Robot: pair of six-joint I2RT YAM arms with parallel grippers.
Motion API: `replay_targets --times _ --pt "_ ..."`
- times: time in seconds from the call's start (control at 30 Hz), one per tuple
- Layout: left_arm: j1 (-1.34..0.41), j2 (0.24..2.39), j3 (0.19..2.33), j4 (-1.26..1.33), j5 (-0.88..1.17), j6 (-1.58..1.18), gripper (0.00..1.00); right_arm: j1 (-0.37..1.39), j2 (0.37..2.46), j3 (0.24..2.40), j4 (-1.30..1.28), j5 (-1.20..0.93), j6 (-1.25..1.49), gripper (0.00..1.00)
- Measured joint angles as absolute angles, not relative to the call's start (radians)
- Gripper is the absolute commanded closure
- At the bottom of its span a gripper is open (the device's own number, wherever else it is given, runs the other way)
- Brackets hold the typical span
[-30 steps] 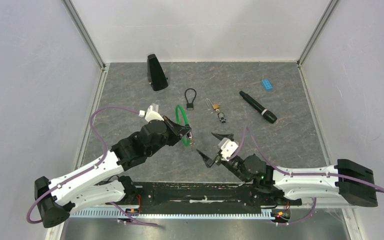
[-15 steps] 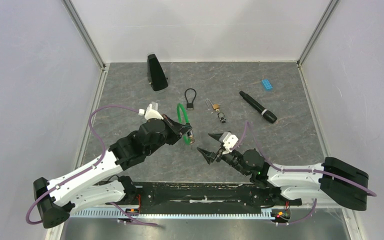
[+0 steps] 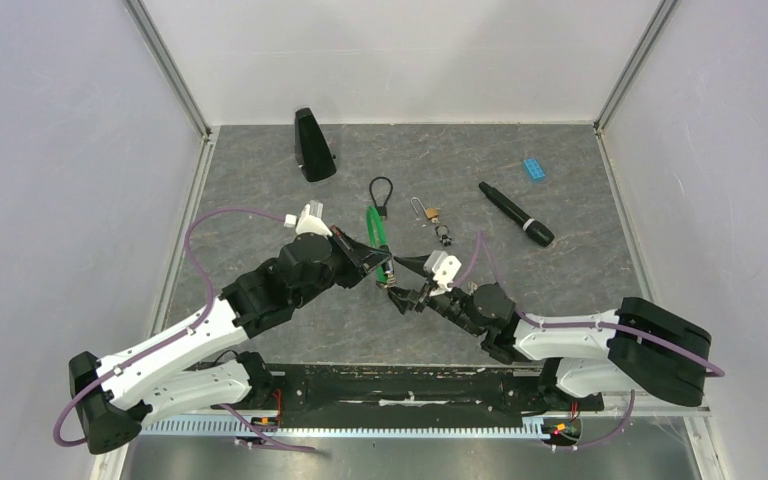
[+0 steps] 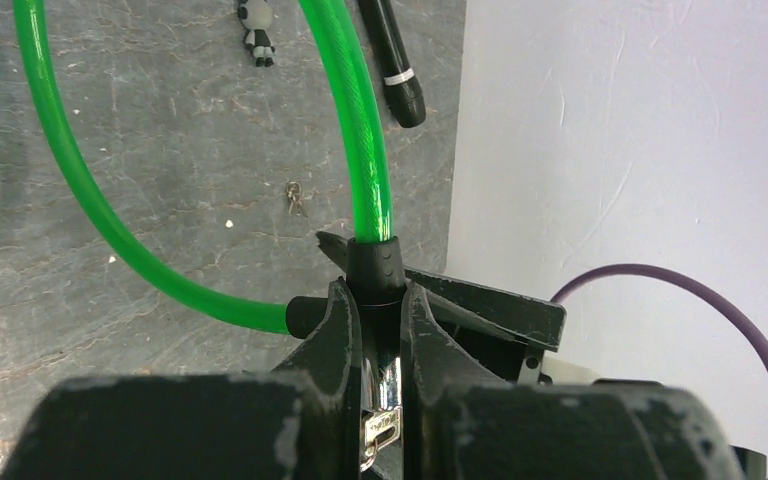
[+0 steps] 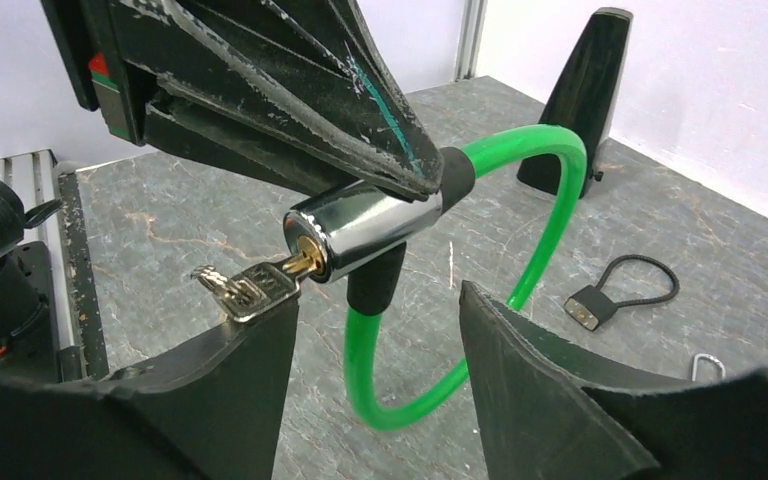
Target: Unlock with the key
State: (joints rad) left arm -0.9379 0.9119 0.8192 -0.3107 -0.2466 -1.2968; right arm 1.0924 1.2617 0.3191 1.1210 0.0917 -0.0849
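Note:
My left gripper is shut on a green cable lock and holds it above the table. The lock's chrome cylinder points toward the right gripper, and a silver key sits in its keyhole. The green loop hangs away from the fingers in the left wrist view. My right gripper is open, its fingers spread just below the key and the cylinder. The left finger's tip is right under the key's head; I cannot tell whether it touches.
On the table lie a small black cable padlock, a brass padlock, a small key bunch, a black microphone, a blue brick and a black wedge-shaped stand.
My right gripper has moved left to the lock, its fingers now spread under the key. The left gripper has shifted slightly right, turning the green loop more edge-on.

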Motion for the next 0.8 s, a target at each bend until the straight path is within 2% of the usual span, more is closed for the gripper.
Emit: replay_targets --times 0.13,0.23,0.3,0.8 --pt "-0.938 0.916 0.82 -0.298 -0.228 -1.305 0.98 1.081 1.299 0.336 1.139 0.067 -0.08 0.61" --pt "-0.938 0.916 0.82 -0.295 -0.223 -1.307 0.98 1.076 1.31 0.338 1.146 0.052 -0.075 0.88" --pt "-0.938 0.916 0.823 -0.299 -0.224 -1.306 0.98 1.075 1.31 0.338 1.148 0.048 -0.074 1.0" --pt "-0.931 0.894 0.852 -0.313 -0.199 -1.268 0.98 1.069 1.31 0.303 1.246 0.021 -0.034 1.0"
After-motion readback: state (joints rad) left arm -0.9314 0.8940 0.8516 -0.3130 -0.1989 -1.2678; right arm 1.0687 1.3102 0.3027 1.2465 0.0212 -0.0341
